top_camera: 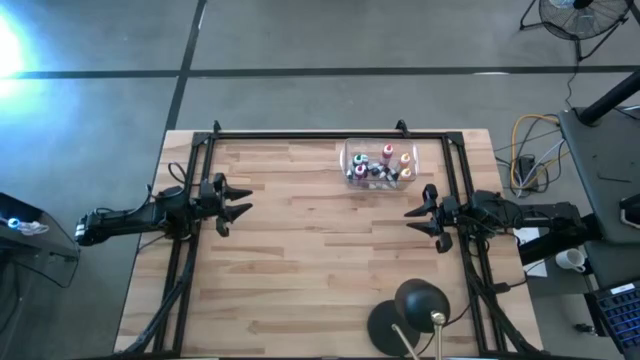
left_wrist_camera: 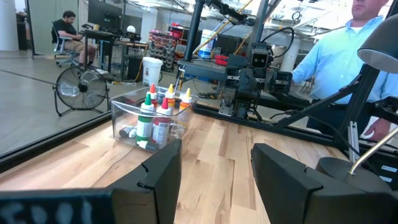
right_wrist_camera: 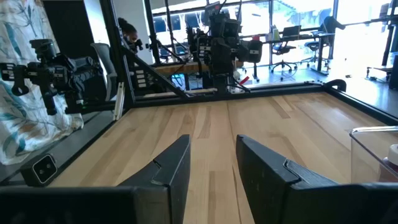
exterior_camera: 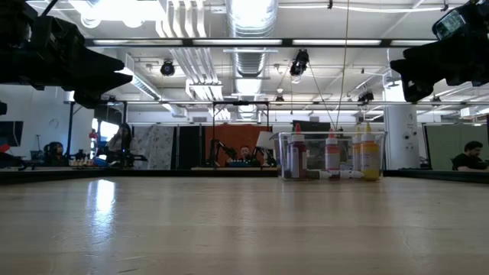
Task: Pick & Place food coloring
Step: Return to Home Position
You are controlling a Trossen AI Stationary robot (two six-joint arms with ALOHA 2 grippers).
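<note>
**Status: food coloring bottles (top_camera: 378, 166) boxed, both hands empty**

Location: every bottle I can see sits inside the clear box (top_camera: 347, 150), at the far edge of the counter (top_camera: 320, 270), right of centre. Some stand upright with caps up (red, orange, green, whitish). A few lie flat on the box floor. I see none loose on the wood.

Left fingers (left_wrist_camera: 158, 174): spread apart, holding nothing, lifted off the counter at its left edge. They point across toward the other arm. The box is well apart from them, ahead and off to one side.

Right fingers (right_wrist_camera: 171, 168): also spread and empty, raised at the right edge. The box is near, just off to the side, but not between them. Only a corner of it shows in that wrist view.

Handling, my read:
- Tiny and probably very light, so they should tip or skid at a nudge.
- Smooth plastic with soft squeeze bodies. A hard pinch could deform one or force dye out.
- Best hold looks like mid-body, below the tapered cap. The cap narrows, so I'd expect it to slip out.
- The ones lying flat are packed against their neighbours and would be awkward to pinch cleanly.
</note>
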